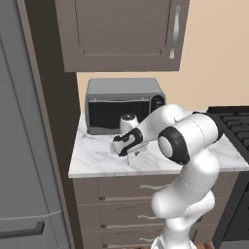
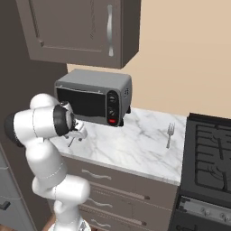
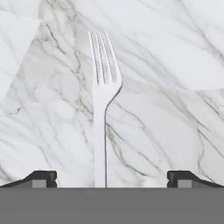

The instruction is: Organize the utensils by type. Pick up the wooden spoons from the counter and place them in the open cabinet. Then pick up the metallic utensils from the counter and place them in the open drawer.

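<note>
A silvery metal fork (image 3: pixel 103 109) lies flat on the white marble counter (image 1: pixel 92 158), tines pointing away from the hand. My gripper (image 3: pixel 112 179) hangs straight over its handle, open wide, with one dark fingertip (image 3: pixel 41 178) on each side and nothing held. From the base cameras the gripper (image 1: pixel 129 152) (image 2: pixel 73 140) points down at the counter's left part, in front of the toaster oven. A second metal fork (image 2: pixel 170 134) lies at the counter's right end beside the stove. The wooden spoons, the open cabinet and the open drawer are out of view.
A grey toaster oven (image 1: pixel 124 104) stands at the back of the counter. Over it hangs a wall cabinet (image 1: pixel 121 34) with its door shut. Drawer fronts (image 1: pixel 131 187) under the counter sit flush. A black stove (image 2: pixel 210 149) borders the right; a tall grey unit (image 1: pixel 24 146) stands left.
</note>
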Robot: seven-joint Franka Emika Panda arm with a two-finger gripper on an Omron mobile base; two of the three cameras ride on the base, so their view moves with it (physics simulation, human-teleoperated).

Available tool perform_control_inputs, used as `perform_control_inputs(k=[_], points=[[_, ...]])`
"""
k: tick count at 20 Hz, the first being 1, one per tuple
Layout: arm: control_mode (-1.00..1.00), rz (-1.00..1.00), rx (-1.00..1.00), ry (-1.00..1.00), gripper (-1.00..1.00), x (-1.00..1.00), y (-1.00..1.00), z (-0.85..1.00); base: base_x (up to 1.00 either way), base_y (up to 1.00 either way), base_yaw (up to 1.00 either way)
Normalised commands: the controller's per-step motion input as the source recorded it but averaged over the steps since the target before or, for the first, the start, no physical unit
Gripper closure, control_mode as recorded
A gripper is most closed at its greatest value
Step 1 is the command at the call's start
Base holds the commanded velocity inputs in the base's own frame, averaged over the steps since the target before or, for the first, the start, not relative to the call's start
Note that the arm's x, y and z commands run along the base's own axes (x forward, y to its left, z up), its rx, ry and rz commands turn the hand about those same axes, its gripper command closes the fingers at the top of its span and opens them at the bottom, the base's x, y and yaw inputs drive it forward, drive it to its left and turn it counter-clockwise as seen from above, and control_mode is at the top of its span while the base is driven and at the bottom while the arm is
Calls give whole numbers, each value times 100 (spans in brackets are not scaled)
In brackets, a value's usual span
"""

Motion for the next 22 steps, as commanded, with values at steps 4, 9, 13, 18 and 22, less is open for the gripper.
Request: perform_control_inputs(k=[4,9,13,18,22], points=[[-100,0,0,0,-100,10,1,-9,0,0,0],[-100,0,0,0,-100,16,4,-8,0,0,0],[-100,0,0,0,-100,16,5,-13,0,0,0],[-100,-1,0,0,-100,17,6,-11,0,0,0],[-100,-2,0,0,-100,5,7,-10,0,0,0]])
